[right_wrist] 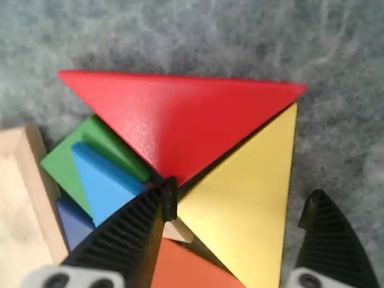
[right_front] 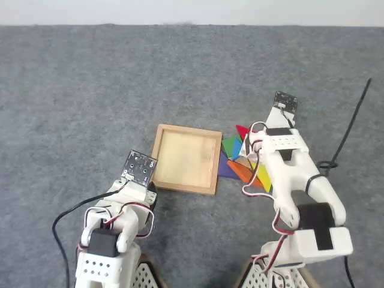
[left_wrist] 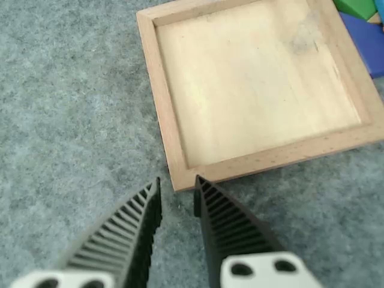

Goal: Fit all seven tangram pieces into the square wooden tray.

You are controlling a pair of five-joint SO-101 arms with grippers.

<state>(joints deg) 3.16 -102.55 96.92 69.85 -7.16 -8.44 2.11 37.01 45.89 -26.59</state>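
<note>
The square wooden tray lies with nothing in it in the middle of the grey carpet. The tangram pieces are bunched against its right side: a red triangle, a yellow triangle, a green piece, a light blue piece, a dark blue piece, an orange piece. My right gripper hangs wide open over the pile, with its fingers on either side of the yellow triangle. My left gripper is slightly open and holds nothing, its tips just off the tray's near left corner.
Grey carpet covers the table around the tray and beyond it. A black cable runs along the right edge beside the right arm. A small tan block shows between the orange and yellow pieces.
</note>
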